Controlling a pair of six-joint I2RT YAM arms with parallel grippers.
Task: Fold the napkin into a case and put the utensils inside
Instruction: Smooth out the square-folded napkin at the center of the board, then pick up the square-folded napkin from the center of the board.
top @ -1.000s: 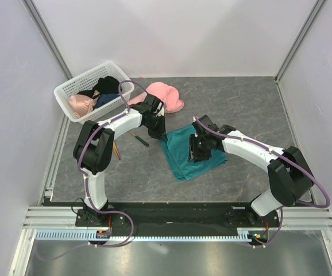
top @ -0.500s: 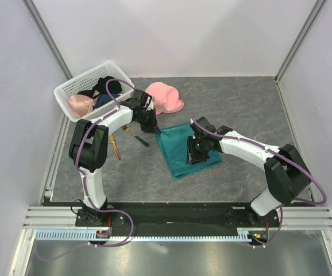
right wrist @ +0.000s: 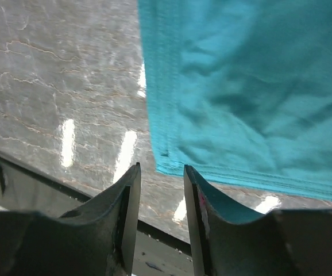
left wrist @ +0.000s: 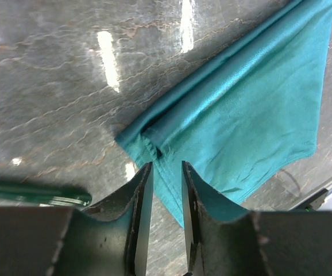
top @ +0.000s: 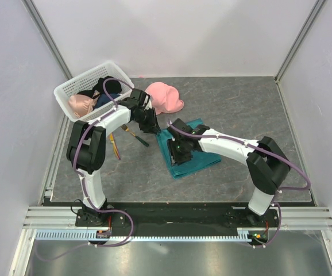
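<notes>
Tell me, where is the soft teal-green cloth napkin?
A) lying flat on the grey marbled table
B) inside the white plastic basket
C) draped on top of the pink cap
A: the top view shows the teal-green cloth napkin lying flat on the grey marbled table.

Middle of napkin (top: 203, 162) hidden beneath right arm (top: 229, 146), fork (left wrist: 34, 195) cut off at left wrist view's edge, basket (top: 83, 75) contents indistinct

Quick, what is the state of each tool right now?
Left tool: slightly open, holding nothing, above the napkin corner.
Right tool: slightly open, holding nothing, above the napkin edge.
</notes>
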